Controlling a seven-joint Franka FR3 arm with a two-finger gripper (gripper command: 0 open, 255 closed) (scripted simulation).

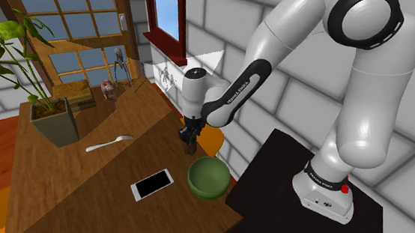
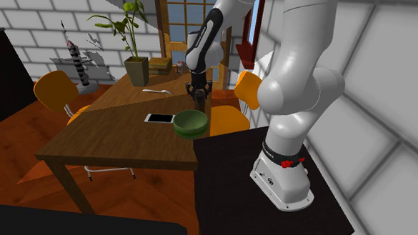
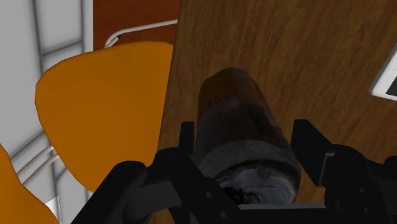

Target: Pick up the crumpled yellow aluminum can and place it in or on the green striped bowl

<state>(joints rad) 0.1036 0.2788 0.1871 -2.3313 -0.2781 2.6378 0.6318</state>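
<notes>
White block walls [image 1: 296,113] are enclosing the room, and a bright patch [image 1: 213,59] is lying on one beside a red-framed window [image 1: 167,13]. A wooden table [image 1: 68,189] is standing on a reddish wood floor [image 2: 14,138], orange chairs [image 2: 51,86] sitting beside it. A glazed wooden door [image 1: 73,39] is standing behind.

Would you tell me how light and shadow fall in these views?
Shoulder view: a diagonal edge splits the table into lighter and darker wood, and a bright patch lies on the wall beside the window. Wrist view: the can renders dark brown and dim.
</notes>
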